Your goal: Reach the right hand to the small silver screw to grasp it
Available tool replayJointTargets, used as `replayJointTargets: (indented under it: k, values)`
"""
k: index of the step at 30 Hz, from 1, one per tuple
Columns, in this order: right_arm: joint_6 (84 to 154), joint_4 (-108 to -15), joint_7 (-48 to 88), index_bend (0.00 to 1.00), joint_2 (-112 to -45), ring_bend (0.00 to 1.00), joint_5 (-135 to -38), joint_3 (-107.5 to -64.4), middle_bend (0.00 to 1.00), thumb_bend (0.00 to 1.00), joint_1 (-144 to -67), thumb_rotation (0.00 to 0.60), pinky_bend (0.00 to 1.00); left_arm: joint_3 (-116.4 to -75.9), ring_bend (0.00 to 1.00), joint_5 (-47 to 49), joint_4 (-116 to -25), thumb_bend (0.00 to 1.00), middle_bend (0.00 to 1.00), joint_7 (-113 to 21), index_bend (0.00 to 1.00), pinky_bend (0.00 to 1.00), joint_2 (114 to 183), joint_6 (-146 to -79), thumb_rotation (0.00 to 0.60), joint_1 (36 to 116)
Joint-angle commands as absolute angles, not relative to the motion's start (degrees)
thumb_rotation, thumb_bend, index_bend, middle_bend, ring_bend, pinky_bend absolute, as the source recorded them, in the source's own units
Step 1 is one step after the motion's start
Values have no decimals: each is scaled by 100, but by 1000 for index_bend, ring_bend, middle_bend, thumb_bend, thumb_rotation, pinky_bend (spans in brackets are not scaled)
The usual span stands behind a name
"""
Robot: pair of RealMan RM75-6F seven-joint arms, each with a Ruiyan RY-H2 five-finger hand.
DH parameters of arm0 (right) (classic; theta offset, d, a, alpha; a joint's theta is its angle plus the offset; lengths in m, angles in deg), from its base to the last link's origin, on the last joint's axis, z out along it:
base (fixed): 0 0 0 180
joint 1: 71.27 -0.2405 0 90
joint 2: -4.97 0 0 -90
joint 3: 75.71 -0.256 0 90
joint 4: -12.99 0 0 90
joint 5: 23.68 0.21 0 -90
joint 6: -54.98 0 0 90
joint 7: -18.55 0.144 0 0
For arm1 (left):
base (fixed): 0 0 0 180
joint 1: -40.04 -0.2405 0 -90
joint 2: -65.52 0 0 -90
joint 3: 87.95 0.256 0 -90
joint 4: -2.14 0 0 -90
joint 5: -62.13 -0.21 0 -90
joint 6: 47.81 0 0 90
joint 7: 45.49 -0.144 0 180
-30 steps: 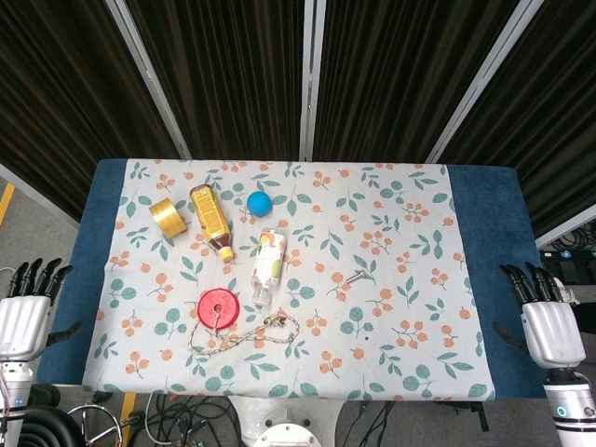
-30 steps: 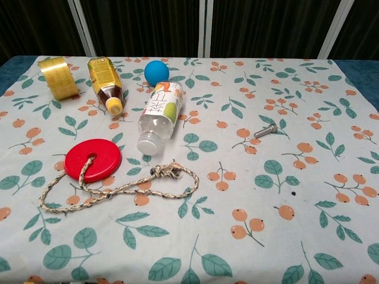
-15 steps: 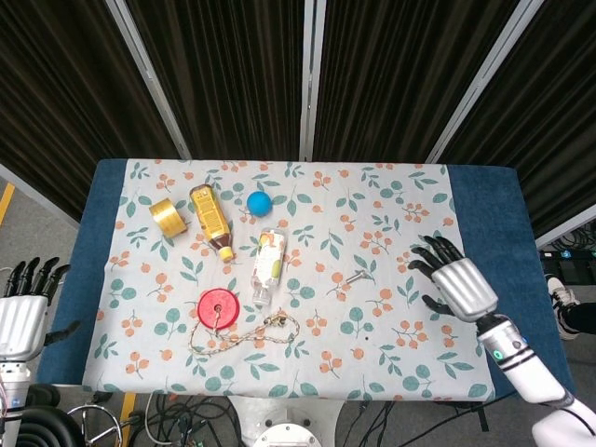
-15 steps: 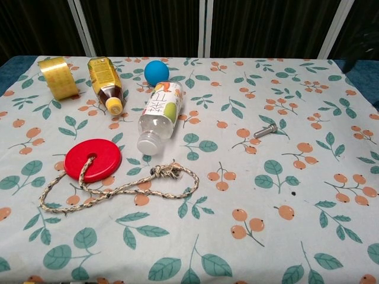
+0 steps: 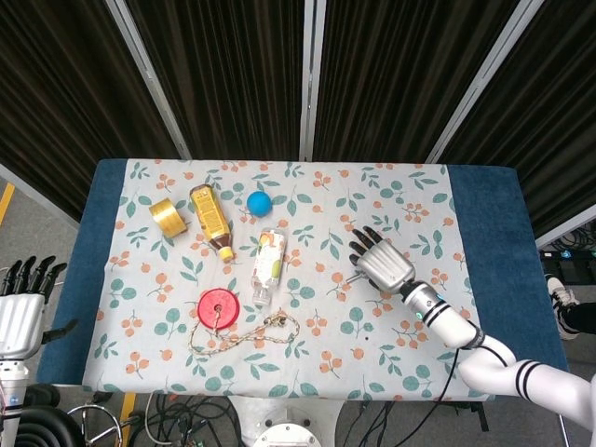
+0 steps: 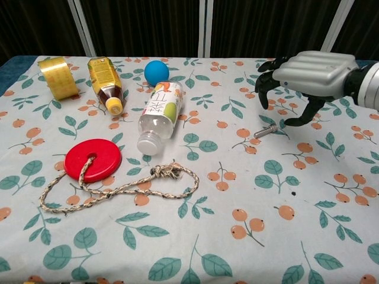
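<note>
While open above screw, right hand hovers

The right hand is hovering over the bench, its fingers hanging apart just above and behind the screw — not touching it. Left of the fingers the bottle is lying; further left the sauce bottle, tape roll and ball are sitting behind — disc and rope in front.
</note>
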State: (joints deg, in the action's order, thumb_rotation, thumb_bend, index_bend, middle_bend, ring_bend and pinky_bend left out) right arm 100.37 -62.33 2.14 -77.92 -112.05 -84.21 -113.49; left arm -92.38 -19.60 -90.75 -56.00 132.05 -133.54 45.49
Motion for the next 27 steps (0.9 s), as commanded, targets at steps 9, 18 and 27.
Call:
replayJointTargets:
  k: [9, 18, 27]
  values:
    - [10274, -5561, 281, 456, -8499, 9, -11193, -8185, 224, 230, -11480, 600, 88, -9242, 0, -1967, -9008, 0, 88, -5521, 159, 0, 13233, -13356, 600, 4552]
    - [10304, -5229, 241, 468, -8798, 9, -11148, -8059, 228, 237, -11555, 600, 88, -9248, 0, -1967, -8918, 0, 89, -5422, 160, 0, 13266, -13374, 600, 4540]
    - [10349, -5147, 270, 520, -8880, 12, -11051, -8030, 241, 279, -11592, 600, 88, -9250, 0, -1961, -8827, 0, 88, -5333, 159, 0, 13302, -13374, 600, 4533]
